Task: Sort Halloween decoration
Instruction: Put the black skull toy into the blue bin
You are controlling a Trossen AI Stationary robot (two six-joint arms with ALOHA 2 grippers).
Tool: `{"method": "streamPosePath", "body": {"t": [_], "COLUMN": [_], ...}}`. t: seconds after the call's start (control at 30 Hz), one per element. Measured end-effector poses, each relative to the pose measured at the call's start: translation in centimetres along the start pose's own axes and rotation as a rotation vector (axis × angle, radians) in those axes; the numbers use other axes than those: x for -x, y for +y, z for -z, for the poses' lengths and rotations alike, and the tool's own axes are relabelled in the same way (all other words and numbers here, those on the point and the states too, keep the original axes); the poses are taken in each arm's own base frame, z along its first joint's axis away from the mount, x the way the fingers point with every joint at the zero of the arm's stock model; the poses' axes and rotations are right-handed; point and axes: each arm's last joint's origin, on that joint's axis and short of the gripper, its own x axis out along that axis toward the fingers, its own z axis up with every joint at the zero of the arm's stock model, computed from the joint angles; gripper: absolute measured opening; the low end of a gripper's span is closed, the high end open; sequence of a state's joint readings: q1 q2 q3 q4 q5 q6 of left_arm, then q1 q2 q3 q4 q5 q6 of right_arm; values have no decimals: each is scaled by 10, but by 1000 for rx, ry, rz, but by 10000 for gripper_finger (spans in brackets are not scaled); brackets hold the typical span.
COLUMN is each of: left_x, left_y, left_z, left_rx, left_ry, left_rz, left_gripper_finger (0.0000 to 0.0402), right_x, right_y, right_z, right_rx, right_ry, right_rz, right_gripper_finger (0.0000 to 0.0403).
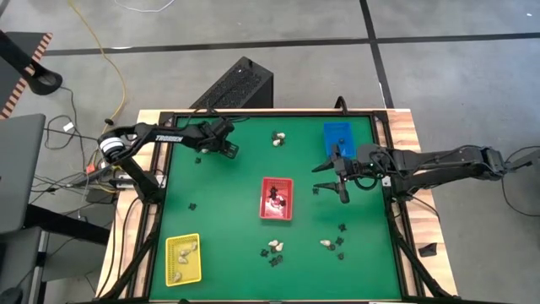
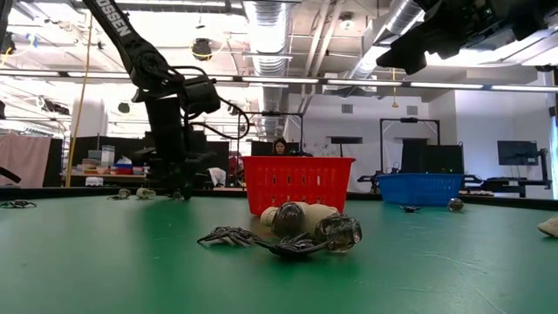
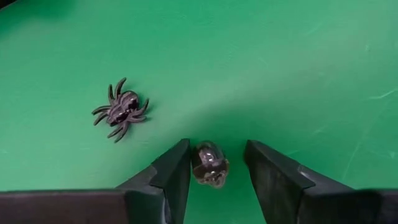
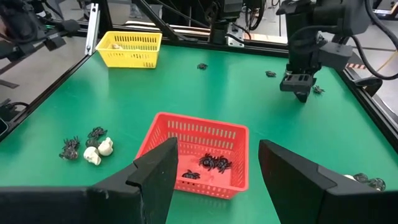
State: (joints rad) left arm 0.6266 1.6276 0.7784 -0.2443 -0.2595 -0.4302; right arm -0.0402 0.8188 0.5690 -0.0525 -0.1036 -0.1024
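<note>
Down at the mat, the left gripper (image 3: pixel 216 171) straddles a glossy dark skull (image 3: pixel 210 163), fingers apart and not gripping; a black spider (image 3: pixel 120 110) lies beside. Farther right, the right gripper (image 1: pixel 336 173) hangs wide open.

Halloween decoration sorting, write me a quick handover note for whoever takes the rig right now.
Left gripper: down at the mat's far left, open around a small dark skull, not yet clamped; a black spider lies beside it.
Right gripper: open, hanging near the blue tray, holding nothing.
Done: spiders in the red tray, cream pieces in the yellow tray.
Left: cream pieces and black spiders scattered across the green mat, mostly near its front edge.
</note>
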Motion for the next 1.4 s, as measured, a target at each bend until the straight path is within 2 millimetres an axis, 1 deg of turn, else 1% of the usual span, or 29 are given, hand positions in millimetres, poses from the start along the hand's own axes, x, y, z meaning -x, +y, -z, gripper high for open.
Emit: {"method": "streamPosePath", "body": {"t": [0.3, 0.4, 0.5, 0.63, 0.7, 0.77, 0.87, 0.97, 1.03, 1.1, 1.2, 1.33, 1.4], "left_x": [0, 0, 0, 5, 12, 21, 34, 46, 46, 43, 36, 14, 5], "left_y": [-1, -1, -1, -2, -7, -16, -41, -79, -102, -126, -168, -219, -243], "left_z": [1, 1, 1, 1, 0, -5, -12, -15, -16, -26, -53, -87, -101], "left_rx": [-16, -20, -21, -25, -25, -27, -17, -36, -56, -81, -147, -223, -260], "left_ry": [25, 26, 34, 28, 17, -38, -173, -340, -392, -428, -489, -576, -616], "left_rz": [38, 40, 61, 90, 157, 261, 439, 647, 720, 757, 802, 832, 864], "left_gripper_finger": [76, 59, 56, 69, 72, 70, 62, 60, 60, 60, 60, 60, 60], "right_x": [0, 0, 0, 0, 0, 0, 1, 2, 5, 7, 14, 23, 28], "right_y": [0, 0, 0, 0, 0, 0, 1, 1, 1, 1, 0, 3, 6], "right_z": [0, 0, 0, 0, 0, 1, 5, 6, 6, 1, -7, -11, -11], "right_rx": [3, 3, -5, -8, -18, -24, -30, -32, -32, -29, -47, -83, -84], "right_ry": [0, 0, 0, 0, 0, 7, 51, 68, 63, 41, -1, -31, -40], "right_rz": [0, 0, 0, 0, 0, -1, -5, -6, -5, 1, 19, 10, -1], "right_gripper_finger": [255, 255, 255, 255, 255, 255, 255, 255, 255, 255, 255, 255, 255]}}
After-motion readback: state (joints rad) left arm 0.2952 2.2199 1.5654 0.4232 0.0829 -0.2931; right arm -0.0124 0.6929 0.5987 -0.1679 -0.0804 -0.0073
